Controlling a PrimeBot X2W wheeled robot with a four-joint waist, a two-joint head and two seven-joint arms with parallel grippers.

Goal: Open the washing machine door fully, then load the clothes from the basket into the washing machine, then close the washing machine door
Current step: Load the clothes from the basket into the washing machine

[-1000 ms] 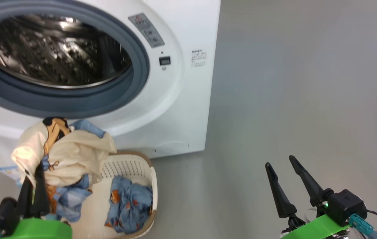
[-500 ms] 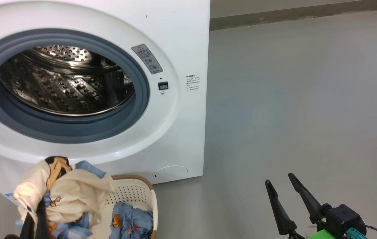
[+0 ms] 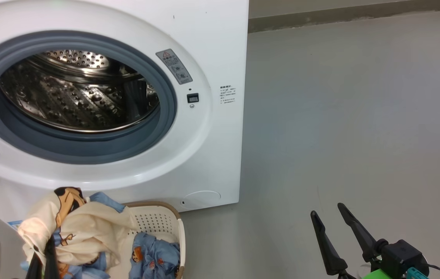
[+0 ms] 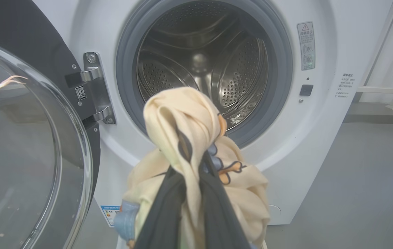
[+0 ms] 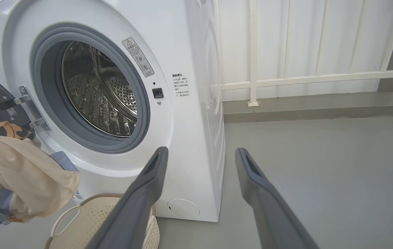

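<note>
Left gripper [image 4: 189, 167] clamped on bunched cream garment [image 4: 182, 117], held up just above the basket [image 3: 158, 219] in front of the washing machine [image 3: 220, 46]. Steel drum [image 4: 210, 62] exposed, washing machine door [image 4: 27, 155] swung open on the hinge side. Light blue garment [image 3: 154, 257] lies in the basket, which sits at the washer's base. Right gripper [image 3: 326, 209] has fingers apart, empty, over grey floor [image 3: 340, 116], well apart from the machine.

Grey floor [image 3: 340, 116], white washing machine [image 3: 208, 151] standing on it, cream basket [image 3: 151, 223] in front
</note>
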